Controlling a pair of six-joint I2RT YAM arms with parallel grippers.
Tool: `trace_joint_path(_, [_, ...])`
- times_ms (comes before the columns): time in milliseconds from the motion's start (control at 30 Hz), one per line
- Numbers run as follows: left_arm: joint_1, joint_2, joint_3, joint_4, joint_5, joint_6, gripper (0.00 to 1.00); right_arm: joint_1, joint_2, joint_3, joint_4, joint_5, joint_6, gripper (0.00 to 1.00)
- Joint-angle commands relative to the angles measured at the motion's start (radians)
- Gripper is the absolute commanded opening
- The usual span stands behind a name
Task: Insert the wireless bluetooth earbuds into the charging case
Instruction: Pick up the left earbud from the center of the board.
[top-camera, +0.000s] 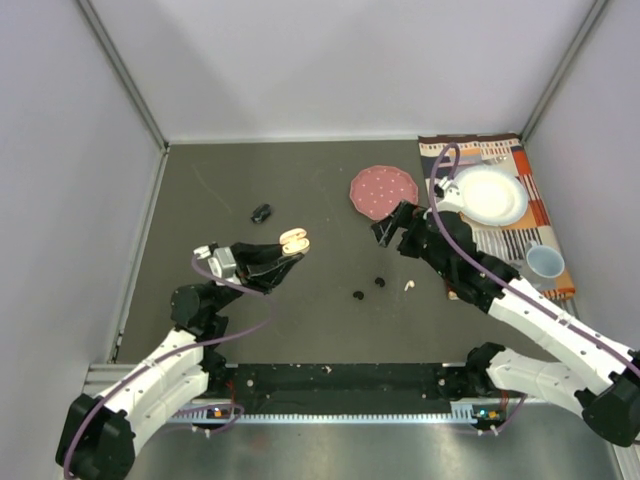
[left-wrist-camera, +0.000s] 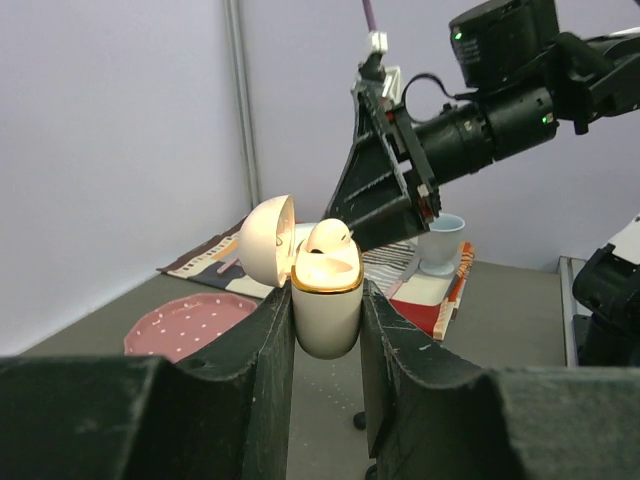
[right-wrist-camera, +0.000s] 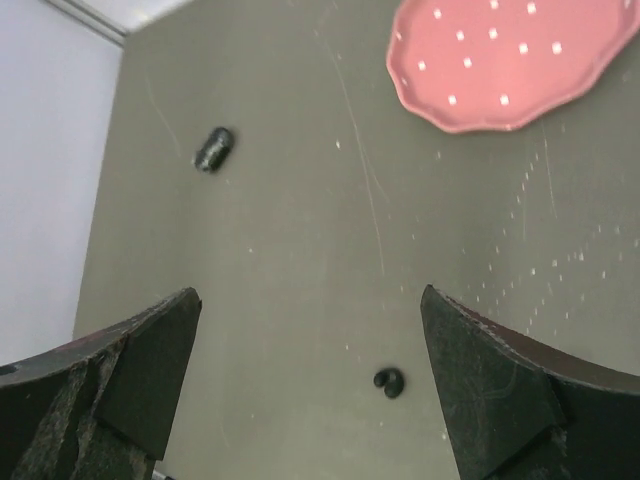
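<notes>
My left gripper (top-camera: 285, 255) is shut on a white charging case (top-camera: 295, 241) and holds it above the table. In the left wrist view the gripper (left-wrist-camera: 326, 318) grips the case body (left-wrist-camera: 326, 305). Its lid (left-wrist-camera: 268, 240) is open and one white earbud (left-wrist-camera: 327, 238) sits inside. Two black earbuds (top-camera: 358, 295) (top-camera: 380, 282) and one white earbud (top-camera: 408, 285) lie on the table. My right gripper (top-camera: 385, 228) is open and empty, hovering above them. In the right wrist view (right-wrist-camera: 310, 300) one black earbud (right-wrist-camera: 389, 382) lies between its fingers, far below.
A pink dotted disc (top-camera: 384, 191) lies at the back centre. A small black oblong object (top-camera: 262, 212) lies at the back left. A patterned mat (top-camera: 540, 230) at the right carries a white plate (top-camera: 490, 194) and a cup (top-camera: 545, 262). Grey walls surround the table.
</notes>
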Motion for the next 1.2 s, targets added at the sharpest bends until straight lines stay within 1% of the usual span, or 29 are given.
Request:
trace_joint_path(0, [0.001, -0.018, 0.012, 0.092, 0.015, -0.032, 0.0, -0.011, 0.011, 0.023, -0.162, 0.009, 0.132, 0.91])
trace_joint_path(167, [0.001, -0.016, 0.018, 0.091, 0.018, -0.042, 0.0, -0.011, 0.069, 0.039, -0.335, 0.122, 0.229, 0.91])
trace_joint_path(233, [0.001, -0.018, 0.017, 0.091, 0.018, -0.045, 0.0, -0.011, 0.083, 0.039, -0.376, 0.156, 0.26, 0.91])
trace_joint_path(267, [0.001, -0.018, 0.015, 0.091, 0.015, -0.045, 0.0, -0.011, 0.088, 0.034, -0.409, 0.199, 0.274, 0.91])
trace_joint_path(367, [0.001, -0.021, 0.012, 0.085, 0.008, -0.04, 0.0, -0.011, 0.106, 0.028, -0.459, 0.265, 0.358, 0.9])
trace_joint_path(433, [0.001, -0.019, 0.012, 0.075, 0.004, -0.036, 0.0, -0.012, 0.117, 0.023, -0.485, 0.279, 0.381, 0.91])
trace_joint_path(467, [0.001, -0.018, 0.011, 0.069, 0.002, -0.032, 0.0, -0.012, 0.12, 0.025, -0.496, 0.291, 0.396, 0.92])
trace_joint_path(500, [0.001, -0.022, 0.009, 0.068, 0.002, -0.031, 0.0, -0.012, 0.125, 0.023, -0.513, 0.293, 0.422, 0.98])
trace_joint_path(567, [0.001, -0.021, 0.006, 0.06, -0.004, -0.026, 0.0, -0.015, 0.128, 0.023, -0.53, 0.302, 0.468, 0.99])
trace_joint_path(600, [0.001, -0.024, 0.006, 0.055, -0.007, -0.025, 0.0, -0.015, 0.126, 0.02, -0.544, 0.297, 0.523, 0.99])
trace_joint_path(700, [0.001, -0.032, 0.006, 0.036, -0.012, -0.017, 0.0, -0.043, 0.094, 0.006, -0.544, 0.252, 0.597, 0.99])
trace_joint_path(733, [0.001, -0.033, 0.006, 0.031, -0.013, -0.016, 0.0, -0.05, 0.076, 0.008, -0.533, 0.218, 0.599, 0.99])
trace_joint_path(900, [0.001, -0.049, 0.003, 0.006, -0.028, -0.003, 0.0, -0.104, 0.089, 0.052, -0.536, 0.175, 0.467, 0.99])
trace_joint_path(933, [0.001, -0.052, 0.003, 0.003, -0.03, -0.002, 0.0, -0.106, 0.094, 0.059, -0.554, 0.187, 0.467, 0.99])
trace_joint_path(967, [0.001, -0.052, 0.003, 0.0, -0.03, -0.002, 0.0, -0.107, 0.101, 0.056, -0.567, 0.188, 0.525, 0.99])
trace_joint_path(1000, [0.001, -0.055, 0.003, 0.0, -0.03, -0.002, 0.0, -0.113, 0.105, 0.048, -0.564, 0.173, 0.545, 0.99])
trace_joint_path(1033, [0.001, -0.056, 0.003, -0.006, -0.03, -0.002, 0.0, -0.123, 0.106, 0.046, -0.561, 0.143, 0.55, 0.99])
trace_joint_path(1167, [0.001, -0.068, 0.003, -0.024, -0.035, 0.003, 0.0, -0.13, 0.172, 0.08, -0.574, 0.101, 0.54, 0.99])
